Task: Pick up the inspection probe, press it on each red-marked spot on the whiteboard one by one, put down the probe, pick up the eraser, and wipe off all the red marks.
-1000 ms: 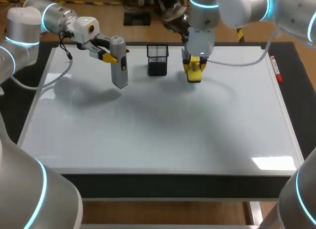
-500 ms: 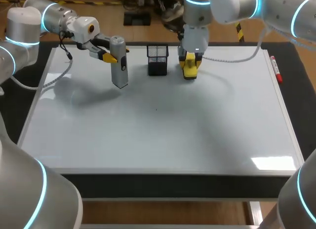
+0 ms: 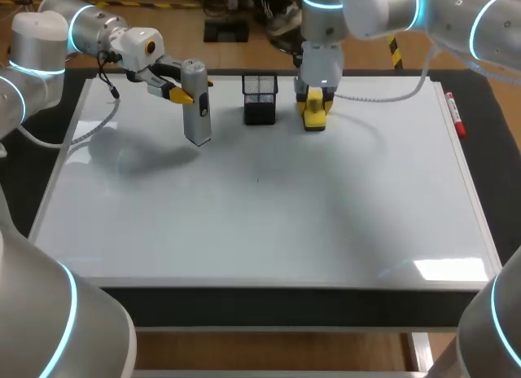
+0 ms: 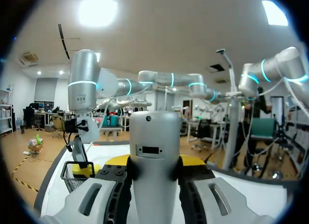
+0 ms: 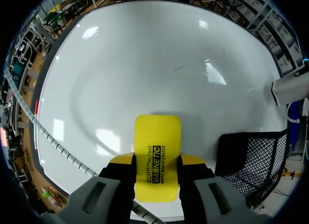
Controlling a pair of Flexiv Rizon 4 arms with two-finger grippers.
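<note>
The grey inspection probe (image 3: pixel 196 111) hangs upright over the whiteboard's (image 3: pixel 260 207) far left part, with my left gripper (image 3: pixel 182 94) shut on its upper half. In the left wrist view the probe (image 4: pixel 154 154) stands between the fingers of the left gripper (image 4: pixel 154 168). The yellow eraser (image 3: pixel 315 115) is low over the board's far middle, and my right gripper (image 3: pixel 314 107) is shut on it. In the right wrist view the eraser (image 5: pixel 157 147) sticks out ahead of the right gripper (image 5: pixel 156 162). I see no red marks on the whiteboard (image 5: pixel 145 64).
A black mesh basket (image 3: pixel 260 98) stands on the board's far edge between the two grippers, just beside the eraser (image 5: pixel 251 156). A red marker (image 3: pixel 454 115) lies along the board's right frame. A tiny dark speck (image 3: pixel 258 180) shows mid-board.
My right gripper has carried the eraser a little left and toward the far edge, closer to the mesh basket. The left arm and the probe have not moved.
</note>
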